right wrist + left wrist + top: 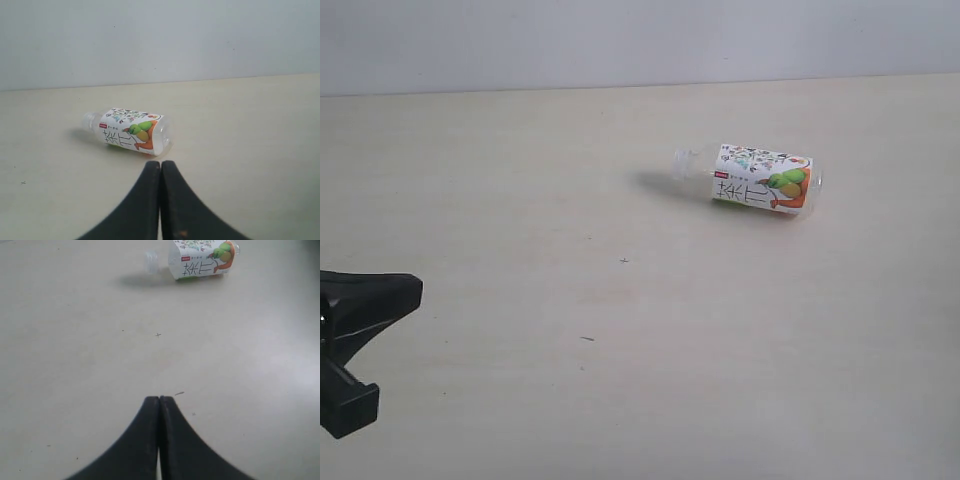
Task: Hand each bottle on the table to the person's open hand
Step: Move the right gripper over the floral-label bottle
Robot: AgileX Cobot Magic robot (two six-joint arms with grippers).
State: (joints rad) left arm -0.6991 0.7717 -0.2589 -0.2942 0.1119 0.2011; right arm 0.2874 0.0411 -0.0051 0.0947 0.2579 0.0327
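Sideways on matte beige counter [620,350]: clear cylindrical plastic bottle [752,180], white printed label. Black, tapered, pinched together, empty: left gripper [159,405], right gripper [160,167].

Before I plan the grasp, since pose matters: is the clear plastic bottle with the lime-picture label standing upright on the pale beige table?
No, the bottle lies on its side on the table.

Large dark characters on the bottle [752,178] read "茶π".
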